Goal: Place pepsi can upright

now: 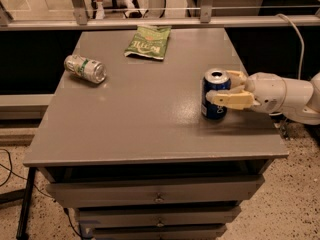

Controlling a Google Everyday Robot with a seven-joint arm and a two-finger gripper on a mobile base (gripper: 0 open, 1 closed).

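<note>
Pepsi can [213, 109] stands upright on table [140, 119], gripper [220, 87] around it.

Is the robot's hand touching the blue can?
Cannot tell. In the camera view the gripper surrounds the blue can at the table's right; no plain contact or gap.

The dark blue pepsi can [213, 109] stands upright on the desk [140, 126], right of centre, between the open fingers of the hand [220, 86].
</note>
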